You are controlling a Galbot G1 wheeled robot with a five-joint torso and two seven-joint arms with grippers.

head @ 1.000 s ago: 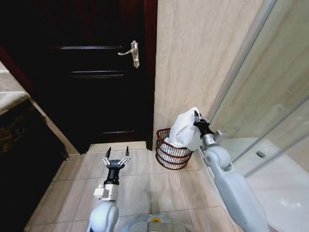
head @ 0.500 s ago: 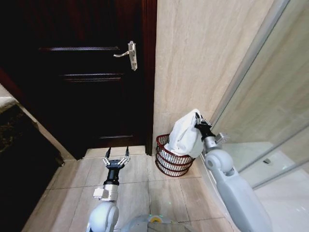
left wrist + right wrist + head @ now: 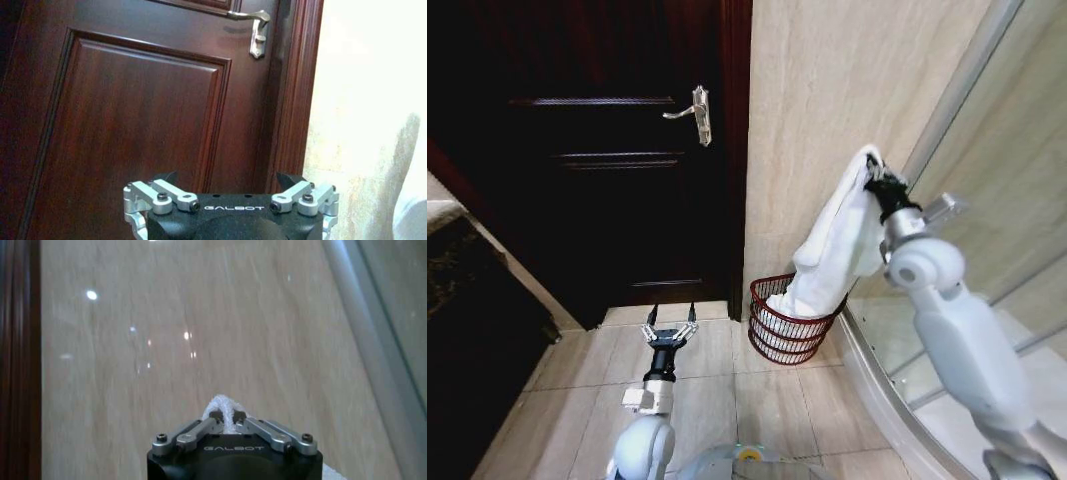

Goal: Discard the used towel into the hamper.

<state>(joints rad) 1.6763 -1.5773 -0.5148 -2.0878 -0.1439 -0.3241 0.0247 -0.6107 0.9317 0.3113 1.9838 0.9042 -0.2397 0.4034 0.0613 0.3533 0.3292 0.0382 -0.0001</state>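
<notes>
The things are being carried by a floor of large beige tiles point(image 3: 727, 385) with thin grout lines. The hamper point(image 3: 789, 320), a round dark red wire basket, is being borne directly on these tiles in the corner where the beige wall meets the dark door frame. Just beside it, the curved pale base rail point(image 3: 882, 385) of the glass enclosure is being carried on the same tiles.

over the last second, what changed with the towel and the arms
The right gripper, shut on the white towel, rose well above the hamper; the towel's lower end still hangs into it. The head camera shifted early on too. The left gripper stayed open and low over the floor by the door, and the hamper kept its place against the wall.
</notes>
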